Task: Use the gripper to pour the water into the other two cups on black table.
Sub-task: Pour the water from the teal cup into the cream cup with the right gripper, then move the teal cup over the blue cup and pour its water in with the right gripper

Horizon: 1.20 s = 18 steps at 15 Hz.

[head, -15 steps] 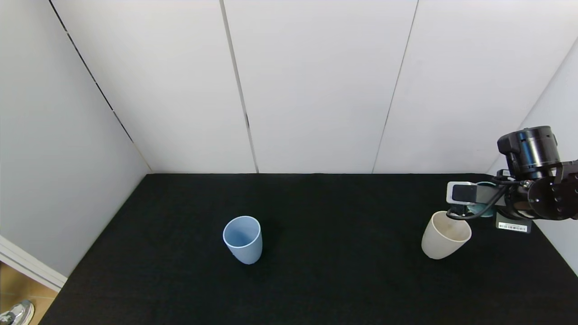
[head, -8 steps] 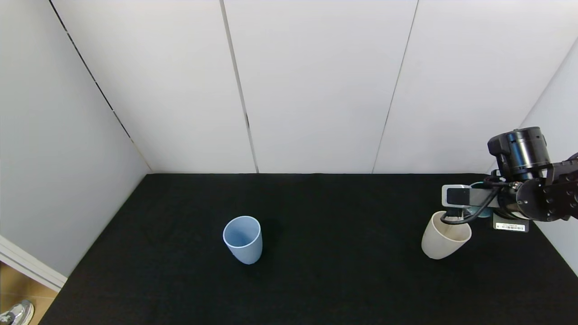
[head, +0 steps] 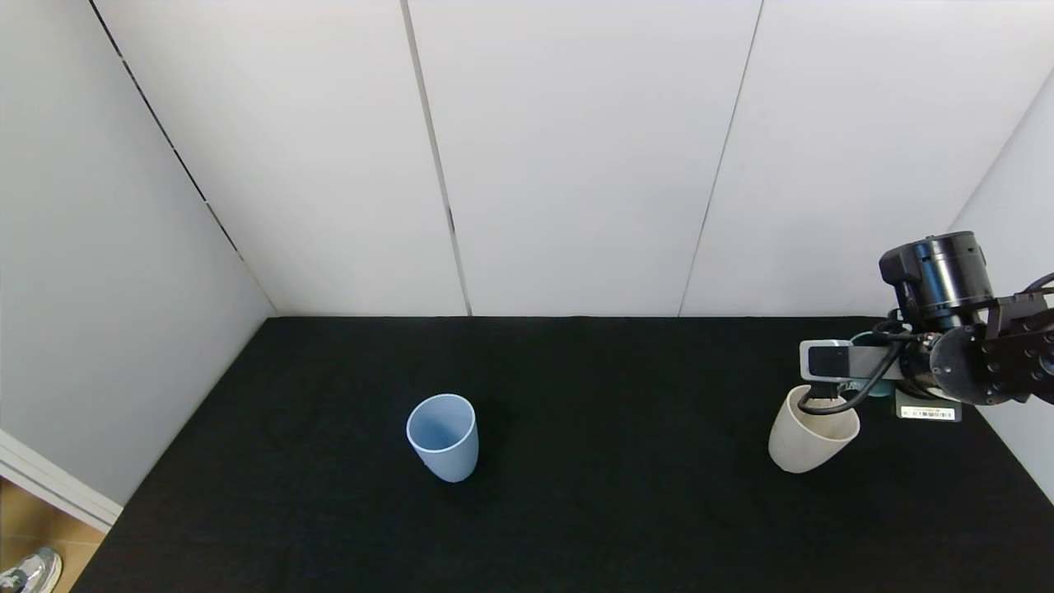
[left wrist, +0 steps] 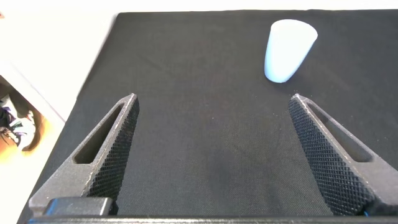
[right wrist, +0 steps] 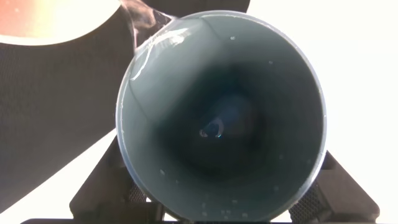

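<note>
The cream-white cup stands at the right of the black table; the light blue cup stands left of centre. My right gripper is shut on the pale teal cup, held tilted just above and behind the cream cup's rim. In the right wrist view the teal cup fills the frame, and water runs off its lip toward the cream cup. My left gripper is open and empty above the table, with the light blue cup ahead of it.
White wall panels close in the table at the back and both sides; the right wall is close behind my right arm. The table's left edge drops to the floor.
My right arm has shifted slightly left with the teal cup, so the wrist sits further over the cream cup's rim. Both standing cups have stayed put.
</note>
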Tool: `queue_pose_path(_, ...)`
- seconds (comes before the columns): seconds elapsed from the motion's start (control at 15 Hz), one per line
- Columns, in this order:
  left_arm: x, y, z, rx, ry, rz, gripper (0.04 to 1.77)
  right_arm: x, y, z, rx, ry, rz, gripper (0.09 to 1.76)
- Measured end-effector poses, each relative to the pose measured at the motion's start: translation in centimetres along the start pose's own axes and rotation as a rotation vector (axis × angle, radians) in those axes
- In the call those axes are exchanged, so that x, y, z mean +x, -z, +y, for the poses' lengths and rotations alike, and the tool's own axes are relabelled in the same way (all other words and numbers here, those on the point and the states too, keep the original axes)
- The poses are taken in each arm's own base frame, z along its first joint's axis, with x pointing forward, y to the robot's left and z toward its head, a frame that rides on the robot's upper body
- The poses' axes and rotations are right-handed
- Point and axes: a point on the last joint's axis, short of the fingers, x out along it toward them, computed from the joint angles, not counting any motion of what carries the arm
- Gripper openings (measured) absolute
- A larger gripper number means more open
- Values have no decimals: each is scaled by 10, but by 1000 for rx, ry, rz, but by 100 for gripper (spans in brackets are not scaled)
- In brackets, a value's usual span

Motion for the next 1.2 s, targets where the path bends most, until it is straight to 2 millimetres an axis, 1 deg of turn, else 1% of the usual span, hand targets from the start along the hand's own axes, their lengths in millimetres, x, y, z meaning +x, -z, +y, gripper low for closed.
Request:
queue_pose_path(0.27, 0, 0, 0, 0, 0, 0, 172, -3, 2, -1, 30, 1, -33, 120)
queue_pose_path(0.53, 0, 0, 0, 0, 0, 0, 172, -5, 7, 3, 188, -53, -150, 120)
queue_pose_path(0.67, 0, 0, 0, 0, 0, 1, 172, -9, 9, 3, 241, -65, -194, 120)
queue_pose_path(0.87, 0, 0, 0, 0, 0, 0, 172, -16, 10, 0, 364, -98, -297, 120)
queue_pose_path(1.0, 0, 0, 0, 0, 0, 0, 172, -23, 14, -7, 392, -75, -323, 120)
queue_pose_path(1.13, 0, 0, 0, 0, 0, 0, 172, -32, 17, -19, 421, -30, -351, 120)
queue_pose_path(1.2, 0, 0, 0, 0, 0, 0, 172, -37, 15, -23, 444, -21, -377, 120)
